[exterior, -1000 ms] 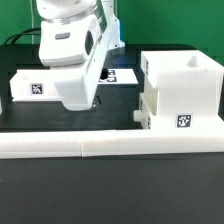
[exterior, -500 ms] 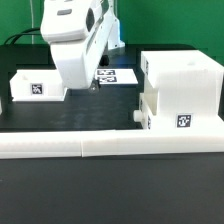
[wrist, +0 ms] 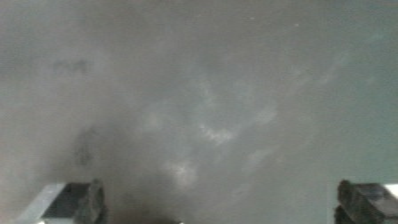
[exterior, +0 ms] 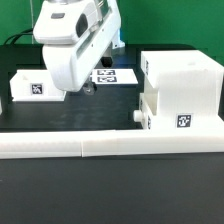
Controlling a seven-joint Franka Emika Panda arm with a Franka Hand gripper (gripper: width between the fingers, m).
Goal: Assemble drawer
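The white cube-shaped housing (exterior: 182, 92) stands at the exterior view's right, with a tag low on its front. A smaller white part with a round knob (exterior: 138, 117) sits low against its left side. A shallow white tray (exterior: 30, 85) with a tag lies at the left. My gripper (exterior: 82, 92) hangs above the dark table between the tray and the housing, close to the tray's right end. In the wrist view the gripper (wrist: 221, 205) is open and empty: both fingertips (wrist: 71, 202) stand wide apart over a blurred grey surface.
The long low white border bar (exterior: 110, 146) runs along the front of the table. The marker board (exterior: 115, 75) lies flat behind the gripper. Cables hang behind the arm at the back.
The gripper has risen from near the table. The housing and tray have not moved.
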